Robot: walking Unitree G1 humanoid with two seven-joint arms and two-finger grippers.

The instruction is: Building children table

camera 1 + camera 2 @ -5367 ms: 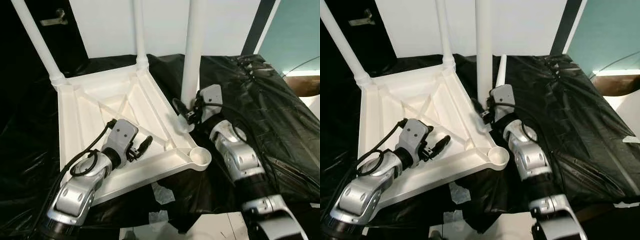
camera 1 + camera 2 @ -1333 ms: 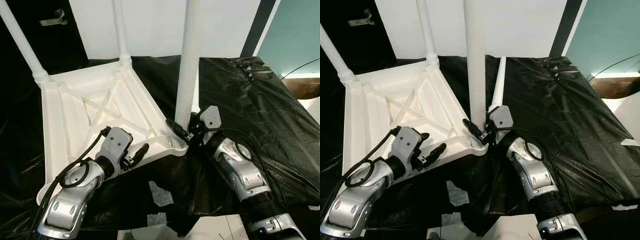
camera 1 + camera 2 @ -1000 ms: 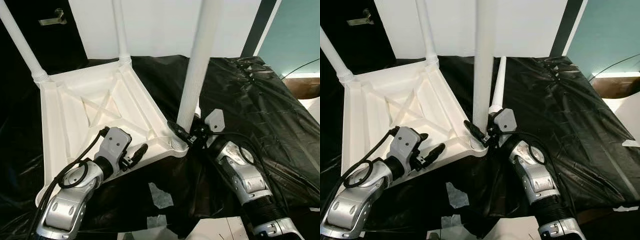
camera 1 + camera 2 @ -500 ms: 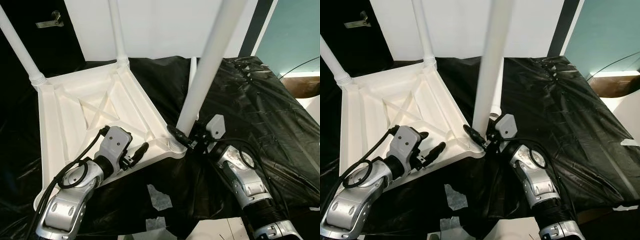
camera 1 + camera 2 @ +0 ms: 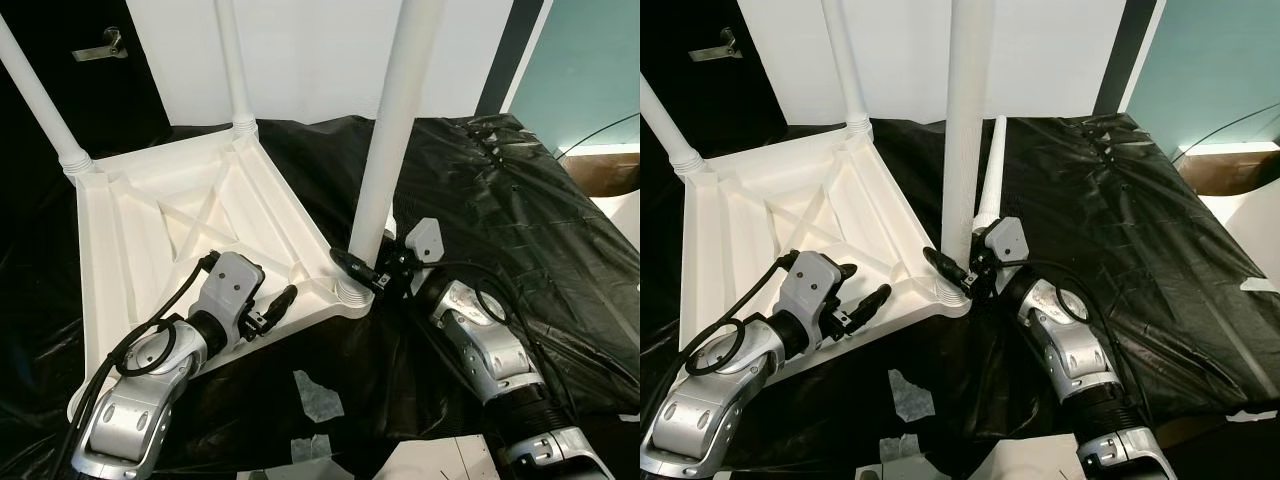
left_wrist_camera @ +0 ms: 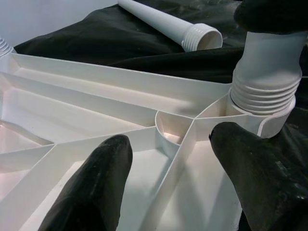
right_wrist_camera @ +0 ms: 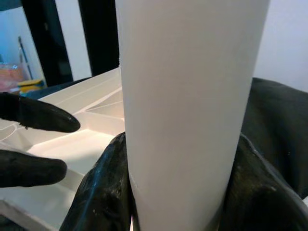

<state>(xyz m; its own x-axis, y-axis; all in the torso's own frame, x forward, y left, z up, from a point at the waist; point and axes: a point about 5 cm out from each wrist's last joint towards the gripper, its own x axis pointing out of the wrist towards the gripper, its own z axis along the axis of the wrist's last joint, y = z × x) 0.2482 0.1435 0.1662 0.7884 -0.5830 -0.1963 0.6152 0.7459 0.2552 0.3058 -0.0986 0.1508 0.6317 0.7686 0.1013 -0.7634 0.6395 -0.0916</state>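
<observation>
The white tabletop [image 5: 150, 240] lies upside down on a black sheet. Two white legs [image 5: 40, 85] [image 5: 230, 60] stand screwed into its far corners. My right gripper [image 5: 362, 275] is shut on the base of a third leg [image 5: 390, 150], which stands almost upright. Its threaded end [image 6: 264, 82] sits in the near right corner socket. My left gripper [image 5: 275, 305] is open over the ribbed underside by the near edge, its fingers [image 6: 101, 178] spread to either side of a rib. A spare leg [image 5: 992, 165] lies on the sheet behind the held one.
The black plastic sheet [image 5: 520, 220] covers the whole work surface and is crumpled on the right. Pale scraps [image 5: 318, 392] lie on it near the front. A dark door with a handle [image 5: 100, 45] and a white wall stand behind. A brown object [image 5: 610, 170] is at far right.
The held leg was brought from close by to the corner socket, then leaned right. It now stands close to upright. The left gripper stayed on the underside.
</observation>
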